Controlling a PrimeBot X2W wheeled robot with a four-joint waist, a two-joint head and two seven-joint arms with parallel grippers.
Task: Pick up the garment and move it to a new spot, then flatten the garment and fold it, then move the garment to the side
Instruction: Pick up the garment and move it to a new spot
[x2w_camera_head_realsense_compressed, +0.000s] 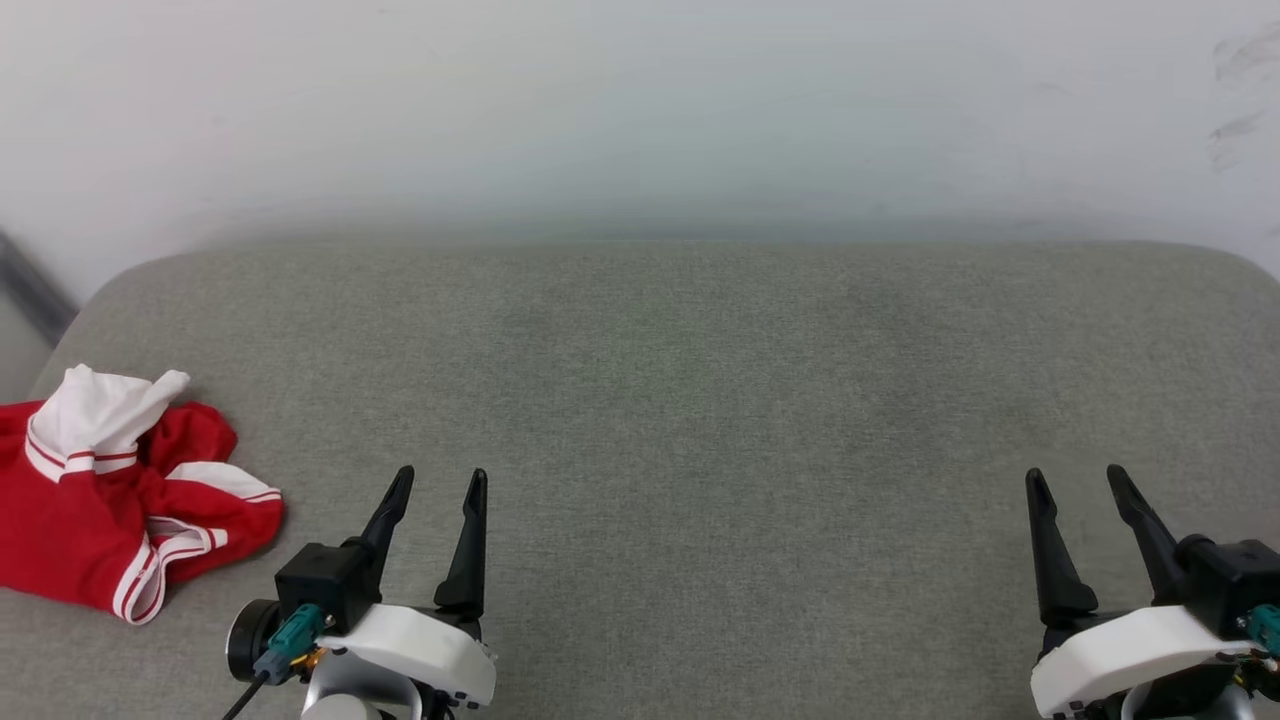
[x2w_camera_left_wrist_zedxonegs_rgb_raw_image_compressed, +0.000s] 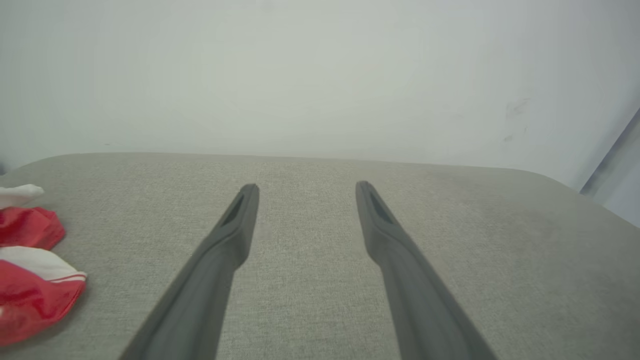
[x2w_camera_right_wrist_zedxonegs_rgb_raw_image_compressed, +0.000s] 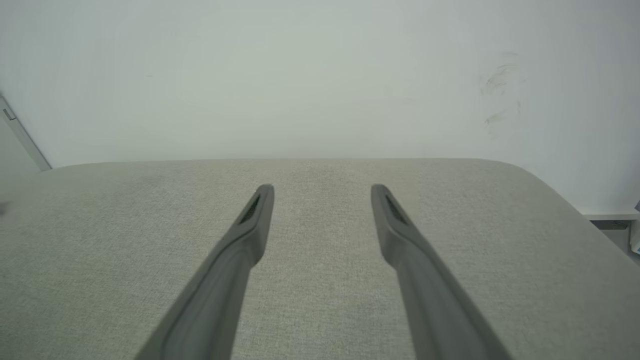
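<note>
Head view, grey fabric surface, white wall, crumpled garment

The left gripper and right gripper each bear two tapering dark fingers, with a white shell and teal connector behind them.

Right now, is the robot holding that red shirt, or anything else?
Nothing is held. The left gripper and right gripper are both open and empty; the garment lies crumpled on the grey surface, left of the left gripper, untouched.
</note>
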